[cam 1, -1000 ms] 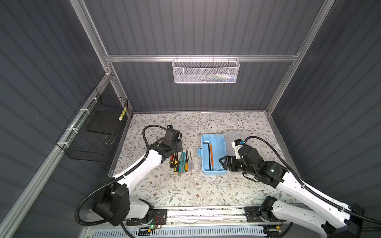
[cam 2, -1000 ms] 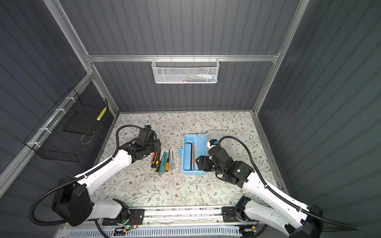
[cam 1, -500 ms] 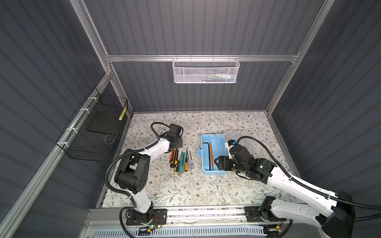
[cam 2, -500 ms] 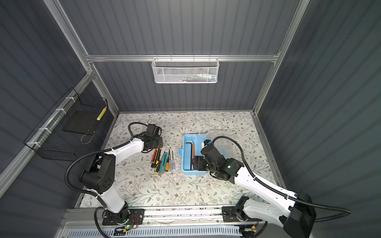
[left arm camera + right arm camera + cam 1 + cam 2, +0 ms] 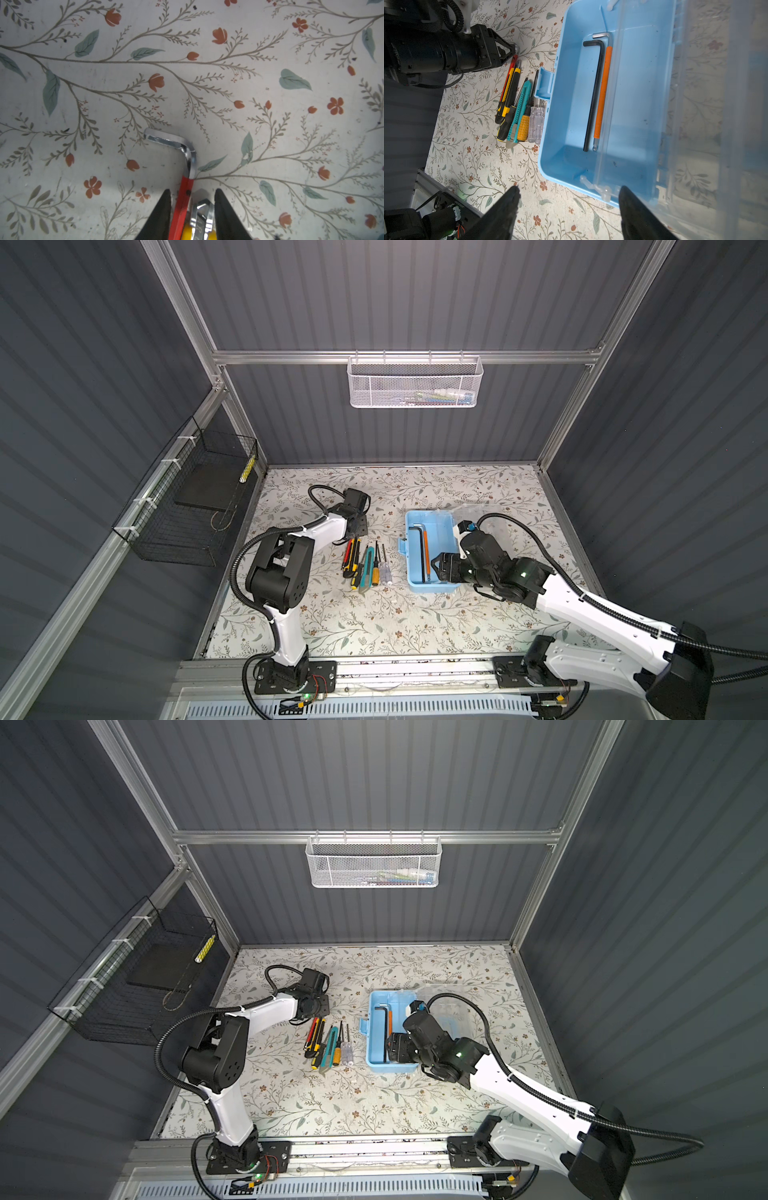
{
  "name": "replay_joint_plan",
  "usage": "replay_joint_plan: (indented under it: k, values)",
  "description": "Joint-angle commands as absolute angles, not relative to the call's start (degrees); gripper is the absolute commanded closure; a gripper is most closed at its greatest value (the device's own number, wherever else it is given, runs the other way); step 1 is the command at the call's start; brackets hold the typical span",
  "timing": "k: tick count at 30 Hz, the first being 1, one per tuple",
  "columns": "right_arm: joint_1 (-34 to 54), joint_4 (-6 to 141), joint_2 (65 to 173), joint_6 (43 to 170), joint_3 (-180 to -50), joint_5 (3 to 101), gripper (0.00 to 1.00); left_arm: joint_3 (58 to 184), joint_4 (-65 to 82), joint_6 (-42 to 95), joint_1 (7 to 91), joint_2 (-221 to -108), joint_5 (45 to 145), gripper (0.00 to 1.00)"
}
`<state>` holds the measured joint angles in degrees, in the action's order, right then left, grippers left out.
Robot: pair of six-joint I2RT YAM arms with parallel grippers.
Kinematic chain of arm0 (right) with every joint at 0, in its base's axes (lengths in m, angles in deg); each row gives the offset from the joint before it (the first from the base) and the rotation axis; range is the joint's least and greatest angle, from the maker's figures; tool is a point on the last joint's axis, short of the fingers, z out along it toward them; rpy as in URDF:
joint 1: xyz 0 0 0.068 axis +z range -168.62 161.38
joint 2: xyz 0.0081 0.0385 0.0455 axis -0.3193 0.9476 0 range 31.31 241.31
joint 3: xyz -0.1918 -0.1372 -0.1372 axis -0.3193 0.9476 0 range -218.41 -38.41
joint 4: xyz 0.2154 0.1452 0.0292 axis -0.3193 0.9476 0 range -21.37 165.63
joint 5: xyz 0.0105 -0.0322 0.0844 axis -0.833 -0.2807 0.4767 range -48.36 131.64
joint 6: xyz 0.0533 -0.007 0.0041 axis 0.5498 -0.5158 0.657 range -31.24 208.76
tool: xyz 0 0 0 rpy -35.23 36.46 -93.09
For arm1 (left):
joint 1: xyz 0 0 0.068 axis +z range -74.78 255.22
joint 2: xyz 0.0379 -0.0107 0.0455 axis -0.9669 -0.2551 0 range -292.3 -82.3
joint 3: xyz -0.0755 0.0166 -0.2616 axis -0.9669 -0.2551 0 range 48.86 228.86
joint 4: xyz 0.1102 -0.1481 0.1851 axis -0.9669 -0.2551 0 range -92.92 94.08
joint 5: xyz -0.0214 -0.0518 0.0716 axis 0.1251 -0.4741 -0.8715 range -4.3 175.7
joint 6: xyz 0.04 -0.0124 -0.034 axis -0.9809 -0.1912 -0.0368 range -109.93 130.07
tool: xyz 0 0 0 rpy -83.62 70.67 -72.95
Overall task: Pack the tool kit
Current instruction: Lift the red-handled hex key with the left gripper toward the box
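Left gripper (image 5: 192, 193) sits narrow over red-sleeved chrome hex key (image 5: 185, 158) at tool row's far end. Yellow-black utility knife (image 5: 202, 216) tip is also btwn its fingers; can't tell if clamped. Best to nudge left, pinch key only, lift straight. Open light-blue plastic box (image 5: 415, 526) lies right of row; right gripper (image 5: 568, 188) is wide at its near end.

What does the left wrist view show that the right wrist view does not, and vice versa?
Only left wrist: the jaws of the left gripper either side of the red-sleeved hex key. Only right wrist: the open light-blue box holding a black hex key and an orange-sleeved hex key; the teal utility knife. Both: that red-sleeved key and the floral tabletop.
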<state>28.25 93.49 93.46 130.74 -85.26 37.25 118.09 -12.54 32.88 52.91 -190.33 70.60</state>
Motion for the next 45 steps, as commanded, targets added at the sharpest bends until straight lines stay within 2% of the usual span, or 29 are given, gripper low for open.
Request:
replay_joint_plan:
  k: [1, 12, 17, 24, 27, 29, 36, 45]
  values:
    - [28.3, 93.1, 93.6, 130.7, -86.1, 36.3, 0.25, 117.0, -11.7, 32.0, 53.7, -191.4, 70.1, 0.65]
    - [28.2, 92.4, 94.3, 131.1, -85.8, 36.3, 0.25, 117.5, -12.9, 32.3, 53.9, -194.3, 69.1, 0.75]
    - [28.0, 92.1, 94.7, 130.9, -85.9, 36.3, 0.25, 118.9, -14.1, 32.5, 53.9, -195.3, 67.9, 0.85]
    - [27.8, 91.9, 94.1, 130.9, -85.4, 36.4, 0.25, 120.3, -15.4, 32.2, 53.9, -195.6, 65.8, 0.91]
    - [27.7, 91.6, 93.9, 131.0, -85.0, 36.6, 0.24, 121.6, -16.3, 31.6, 53.9, -195.6, 64.9, 1.00]
    - [27.5, 91.2, 93.9, 131.1, -84.8, 37.1, 0.24, 122.4, -17.3, 31.3, 53.9, -195.4, 63.8, 1.00]
    - [26.8, 91.2, 92.3, 131.4, -84.4, 38.3, 0.24, 121.2, -19.2, 30.6, 53.9, -185.8, 61.8, 1.00]
    - [25.8, 91.8, 89.8, 131.8, -83.4, 38.0, 0.24, 118.7, -20.6, 34.8, 52.7, -168.5, 73.8, 1.00]
